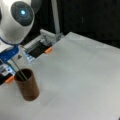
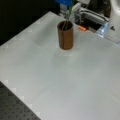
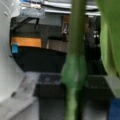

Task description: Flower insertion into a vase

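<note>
Stem (image 3: 75, 50) fills wrist view, vase (image 2: 65, 37) unseen

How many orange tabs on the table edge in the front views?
2 in a front view: one orange tab at the table edge by the dark slot, another left of the vase. The arm may hide more.

The vase (image 1: 27, 86) looks like dark brown wood with a smooth, faintly satin grain, standing on a counter (image 2: 75, 75) of matt pale grey sheet, while the arm's rounded shell (image 1: 15, 20) is glossy white plastic and the flower stem (image 3: 73, 62) looks smooth, matt green.
</note>
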